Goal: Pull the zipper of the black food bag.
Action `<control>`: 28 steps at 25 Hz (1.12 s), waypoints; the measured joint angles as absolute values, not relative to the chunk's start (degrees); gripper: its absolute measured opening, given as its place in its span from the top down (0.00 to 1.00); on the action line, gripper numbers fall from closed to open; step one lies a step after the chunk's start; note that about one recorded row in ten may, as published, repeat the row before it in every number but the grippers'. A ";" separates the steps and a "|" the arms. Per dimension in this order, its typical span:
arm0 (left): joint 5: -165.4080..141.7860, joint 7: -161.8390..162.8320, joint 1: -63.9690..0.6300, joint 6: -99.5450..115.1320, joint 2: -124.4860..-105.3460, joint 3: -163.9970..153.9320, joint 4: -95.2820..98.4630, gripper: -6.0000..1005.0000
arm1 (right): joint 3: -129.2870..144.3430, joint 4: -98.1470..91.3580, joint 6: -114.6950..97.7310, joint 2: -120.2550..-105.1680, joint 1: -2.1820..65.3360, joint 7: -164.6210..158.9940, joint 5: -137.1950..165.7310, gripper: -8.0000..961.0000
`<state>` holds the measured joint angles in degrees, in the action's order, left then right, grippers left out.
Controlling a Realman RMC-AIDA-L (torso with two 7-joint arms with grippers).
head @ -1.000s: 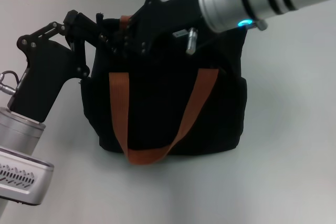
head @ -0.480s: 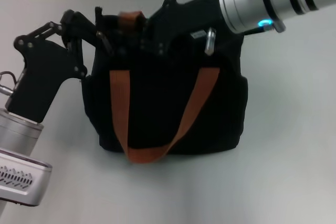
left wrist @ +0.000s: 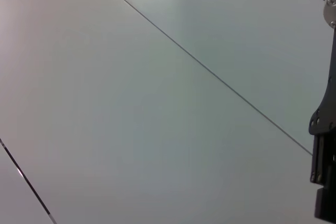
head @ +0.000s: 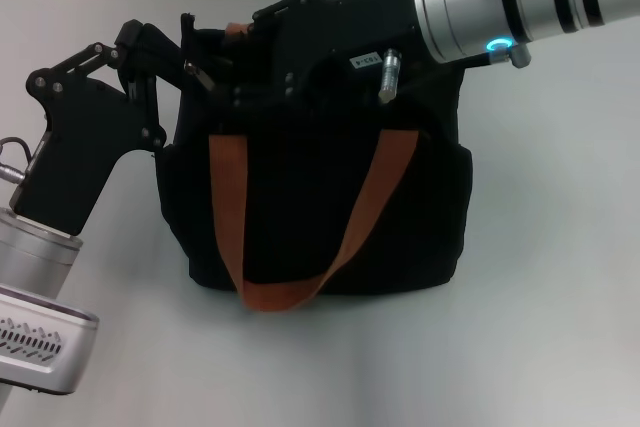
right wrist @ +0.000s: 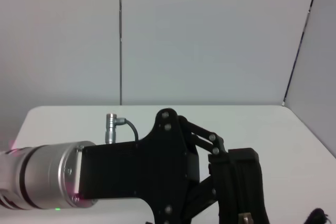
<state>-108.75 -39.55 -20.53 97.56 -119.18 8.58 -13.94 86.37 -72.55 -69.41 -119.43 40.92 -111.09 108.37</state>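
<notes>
The black food bag [head: 320, 197] stands mid-table with its two orange-brown handles [head: 380, 187]. My left gripper [head: 195, 55] is at the bag's upper left corner, shut on the fabric edge there. It also shows in the right wrist view [right wrist: 236, 187] with its fingers together. My right gripper [head: 232, 79] reaches across the bag's top from the right and rests low over the zip line near the left end. The zipper pull shows at the bag's upper left, between the grippers. The silver piece on the right arm [head: 386, 72] is a cable plug.
The bag stands on a pale table [head: 540, 327], which runs out in front of it and to its right. A wall rises behind the table [right wrist: 210, 35]. The left wrist view shows only pale panels [left wrist: 131, 103] and a bit of black arm.
My right arm has shifted to the right along the bag's top, then eased back a little. The rear handle moved with it. My left gripper has held its place.
</notes>
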 joint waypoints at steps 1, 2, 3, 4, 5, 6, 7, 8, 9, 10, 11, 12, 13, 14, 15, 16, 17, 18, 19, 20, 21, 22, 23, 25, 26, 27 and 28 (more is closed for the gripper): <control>-108.76 -39.55 -20.52 97.55 -119.18 8.56 -13.84 0.95 | 86.61 -71.81 -69.39 -119.41 41.34 -111.09 108.38 0.67; -108.76 -39.55 -20.52 97.55 -119.18 8.56 -13.84 0.95 | 86.61 -71.81 -69.39 -119.41 41.34 -111.09 108.38 0.62; -108.77 -39.55 -20.20 97.40 -119.18 8.55 -13.65 0.95 | 86.69 -71.11 -69.37 -119.41 41.75 -111.09 108.44 0.57; -108.77 -39.55 -20.20 97.40 -119.18 8.55 -13.65 0.95 | 86.69 -71.11 -69.37 -119.41 41.75 -111.09 108.44 0.54; -108.77 -39.55 -19.98 97.27 -119.18 8.54 -13.59 0.95 | 86.70 -70.87 -69.36 -119.41 41.88 -111.12 108.44 0.51; -108.79 -39.55 -19.32 97.07 -119.18 8.41 -13.44 0.95 | 86.74 -70.29 -69.32 -119.41 42.13 -111.22 108.48 0.47; -108.79 -39.55 -19.32 97.07 -119.18 8.41 -13.44 0.95 | 86.74 -70.29 -69.32 -119.41 42.13 -111.22 108.48 0.44; -108.80 -39.55 -18.73 96.89 -119.18 8.13 -13.38 0.95 | 86.79 -69.93 -69.27 -119.43 42.39 -111.36 108.58 0.41; -108.80 -39.55 -18.73 96.89 -119.18 8.13 -13.38 0.95 | 86.79 -69.93 -69.27 -119.43 42.39 -111.36 108.58 0.41; -108.80 -39.55 -18.73 96.89 -119.18 8.13 -13.38 0.95 | 86.82 -69.84 -69.22 -119.43 42.55 -111.46 108.65 0.41; -108.80 -39.55 -18.06 96.62 -119.18 7.96 -13.27 0.95 | 86.82 -69.73 -69.10 -119.43 42.71 -111.57 108.74 0.41; -108.81 -39.55 -17.89 96.48 -119.18 7.95 -13.21 0.95 | 86.83 -69.60 -68.95 -119.44 42.89 -111.65 108.82 0.41; -108.81 -39.55 -17.53 95.95 -119.18 7.94 -13.09 0.95 | 86.83 -68.92 -68.56 -119.44 43.45 -111.76 109.03 0.41; -108.81 -39.55 -17.53 95.95 -119.18 7.94 -13.09 0.95 | 86.84 -68.46 -68.40 -119.44 43.84 -111.78 109.10 0.42; -108.80 -39.55 -17.34 95.54 -119.18 7.94 -13.03 0.95 | 86.84 -68.46 -68.40 -119.44 43.84 -111.78 109.10 0.42; -108.81 -39.55 -17.23 95.20 -119.18 7.94 -13.01 0.95 | 86.86 -67.89 -68.39 -119.45 44.27 -111.79 109.15 0.42; -108.81 -39.55 -17.09 94.80 -119.18 7.94 -13.00 0.95 | 86.88 -67.18 -68.38 -119.45 44.88 -111.81 109.18 0.42; -108.81 -39.55 -16.89 94.01 -119.18 7.92 -12.96 0.95 | 86.92 -65.89 -68.51 -119.45 46.11 -112.10 109.53 0.44; -108.81 -39.55 -16.89 94.01 -119.18 7.92 -12.96 0.95 | 86.92 -65.89 -68.51 -119.45 46.11 -112.10 109.53 0.46; -108.81 -39.55 -16.81 93.59 -119.18 7.90 -12.94 0.95 | 86.93 -65.52 -68.62 -119.44 46.61 -112.52 110.01 0.48; -108.81 -39.55 -16.72 93.26 -119.18 7.85 -12.93 0.95 | 86.92 -65.40 -68.75 -119.42 47.04 -113.08 110.73 0.51; -108.81 -39.55 -16.65 92.96 -119.18 7.81 -12.94 0.95 | 86.93 -65.43 -68.89 -119.42 47.32 -113.64 111.52 0.53; -108.81 -39.55 -16.53 92.56 -119.18 7.72 -13.00 0.95 | 86.97 -65.49 -69.25 -119.47 47.94 -114.51 112.78 0.55; -108.81 -39.55 -16.40 92.00 -119.18 7.67 -13.17 0.95 | 87.04 -65.47 -69.29 -119.50 48.20 -114.67 112.96 0.59; -108.81 -39.55 -16.37 91.84 -119.18 7.66 -13.23 0.95 | 87.18 -65.33 -69.29 -119.52 48.53 -114.82 113.02 0.61; -108.81 -39.55 -16.32 91.75 -119.18 7.65 -13.28 0.95 | 87.31 -65.17 -69.27 -119.55 48.77 -114.98 113.02 0.63; -108.80 -39.55 -16.26 91.70 -119.18 7.64 -13.34 0.95 | 87.53 -64.76 -69.23 -119.55 49.28 -115.47 113.03 0.66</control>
<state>-108.80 -39.55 -16.26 91.70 -119.18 7.64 -13.34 87.53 -64.76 -69.23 -119.55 49.28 -115.48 113.03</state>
